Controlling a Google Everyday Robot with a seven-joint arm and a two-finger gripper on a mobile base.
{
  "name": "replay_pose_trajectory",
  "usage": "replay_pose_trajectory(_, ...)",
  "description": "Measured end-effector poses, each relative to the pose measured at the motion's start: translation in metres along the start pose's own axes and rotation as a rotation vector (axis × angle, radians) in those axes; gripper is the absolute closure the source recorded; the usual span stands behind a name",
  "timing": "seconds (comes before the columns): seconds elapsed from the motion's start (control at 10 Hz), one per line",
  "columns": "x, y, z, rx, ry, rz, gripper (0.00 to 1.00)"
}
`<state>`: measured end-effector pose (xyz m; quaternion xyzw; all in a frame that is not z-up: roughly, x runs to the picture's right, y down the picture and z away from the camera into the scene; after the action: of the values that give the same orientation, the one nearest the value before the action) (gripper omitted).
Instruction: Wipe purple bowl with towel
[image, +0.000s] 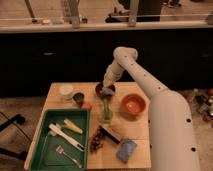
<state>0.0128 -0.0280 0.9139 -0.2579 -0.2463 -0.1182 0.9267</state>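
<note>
The purple bowl (103, 90) sits at the back middle of the wooden table (140, 127). My gripper (106, 86) hangs right over the bowl, at its rim or inside it, at the end of the white arm (140, 75) that reaches in from the right. A small blue bit shows at the gripper's tip over the bowl; whether it is the towel I cannot tell. A folded blue cloth (126, 149) lies at the front of the table.
An orange bowl (133, 105) is right of the purple one. A green bottle (106, 111) stands just in front of it. A white cup (66, 91), a dark cup (78, 98), a green tray (60, 137) with utensils and grapes (95, 142) are on the left and front.
</note>
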Motion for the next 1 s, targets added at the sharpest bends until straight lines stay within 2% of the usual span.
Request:
replay_pose_trajectory(0.4, 0.003, 0.005, 0.010, -0.029, 0.037, 0.012, 0.97)
replay_pose_trajectory(0.8, 0.011, 0.010, 0.011, -0.022, 0.053, 0.038, 0.97)
replay_pose_trajectory(1.0, 0.027, 0.016, 0.006, -0.014, 0.072, 0.073, 0.97)
